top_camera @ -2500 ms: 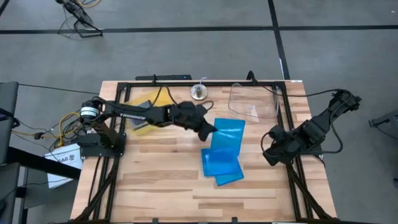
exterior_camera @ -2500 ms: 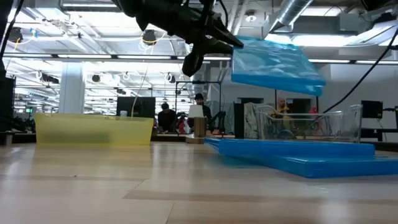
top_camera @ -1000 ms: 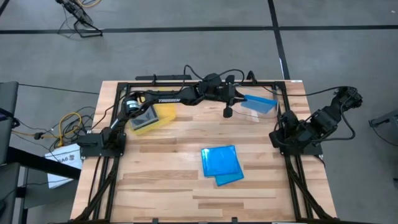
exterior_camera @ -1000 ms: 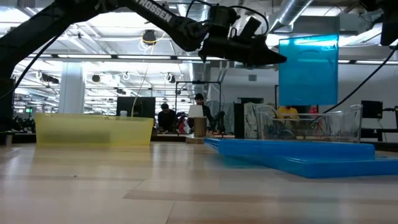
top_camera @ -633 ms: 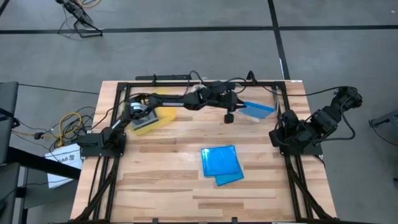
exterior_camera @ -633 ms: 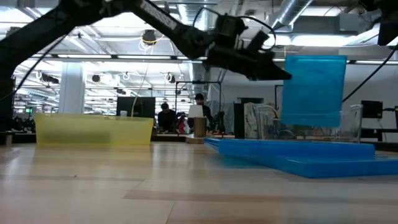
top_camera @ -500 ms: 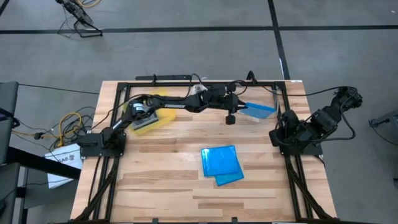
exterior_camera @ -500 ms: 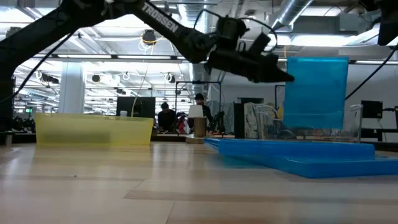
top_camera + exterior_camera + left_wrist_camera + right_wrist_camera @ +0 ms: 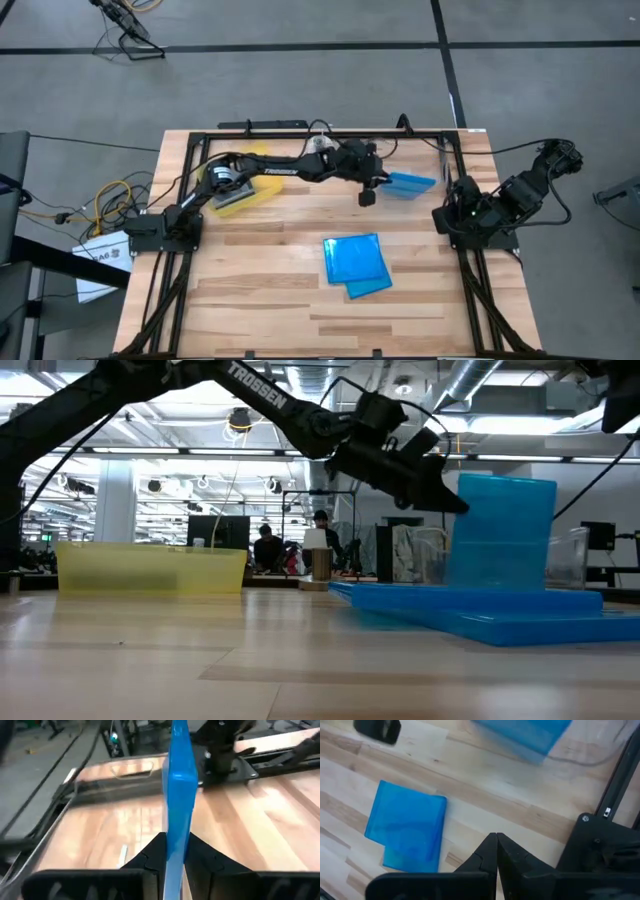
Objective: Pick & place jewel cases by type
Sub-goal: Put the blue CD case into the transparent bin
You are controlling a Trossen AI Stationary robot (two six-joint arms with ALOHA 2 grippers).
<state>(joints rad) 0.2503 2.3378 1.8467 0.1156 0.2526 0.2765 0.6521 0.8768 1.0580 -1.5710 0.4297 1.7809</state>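
My left gripper [image 9: 379, 181] reaches along the table's far side and is shut on a bright blue jewel case [image 9: 411, 183], which it holds upright at the clear bin [image 9: 566, 558]. In the left wrist view this case [image 9: 178, 785] shows edge-on between the fingers. Two more blue cases [image 9: 355, 266] lie flat and overlapping on the table's middle. A grey case [image 9: 228, 191] lies in the yellow tray [image 9: 262, 183]. My right gripper [image 9: 496, 851] waits shut at the table's right edge. My left gripper pinches the blue case between its two fingers [image 9: 154, 851] at the case's left-hand side edge [image 9: 458, 500], near the upper corner. The fingers come slanting down from the table's left. The case stands upright on edge below and beyond them; the lying cases hide its lower edge in the low view.
The black frame rail [image 9: 275, 126] runs along the far edge, with a small round fitting [image 9: 320, 143] beside it. The yellow tray [image 9: 150, 568] stands at the far left. Bare wood [image 9: 250, 290] lies toward the near edge. People sit in the room behind the table.
My left gripper has come down and to the right, toward the far edge, carrying the blue case. The case has turned upright and now sits lower, in front of the clear bin in the low view. The right arm has moved a little.
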